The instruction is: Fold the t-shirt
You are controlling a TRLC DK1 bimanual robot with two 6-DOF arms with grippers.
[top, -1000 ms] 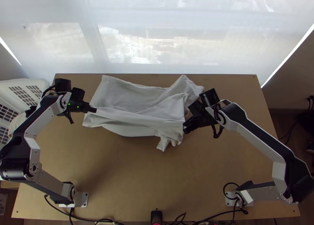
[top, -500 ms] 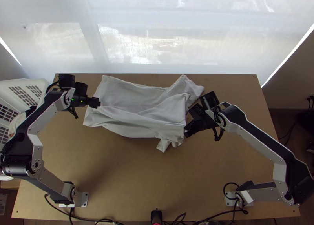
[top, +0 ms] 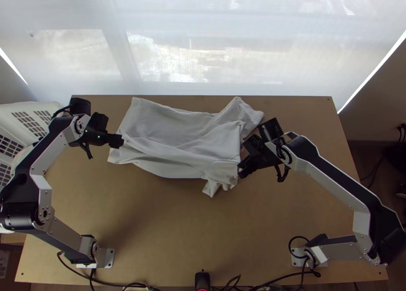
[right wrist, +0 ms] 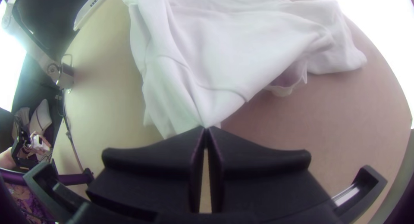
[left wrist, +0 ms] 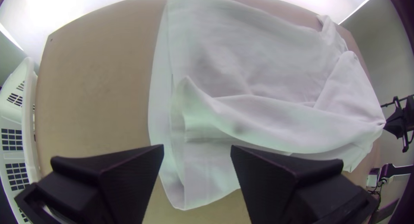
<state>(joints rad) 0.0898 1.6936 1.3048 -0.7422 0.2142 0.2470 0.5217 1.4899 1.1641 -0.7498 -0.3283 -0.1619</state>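
The left arm (top: 46, 151) rises from its base near the left corner, bends out past the table's (top: 203, 230) left edge, then its forearm runs far and back right. Its left gripper (top: 120, 141) points right, over the left end of the shirt (top: 172, 126); the fingers stand wide apart, the cloth showing between them below.

The right arm (top: 335, 177) bends out beyond the right edge and slants back far and left. Its right gripper (top: 240, 171) points left and slightly near, fingertips together on a pinch of the shirt's right end.

The shirt lies on the far half, left of centre, partly folded over, with a loose flap toward the left and bunched folds near right.

A white basket (top: 12, 108) with slotted walls stands at the far left; something pale (top: 22, 153) is in it, partly hidden behind the left arm.
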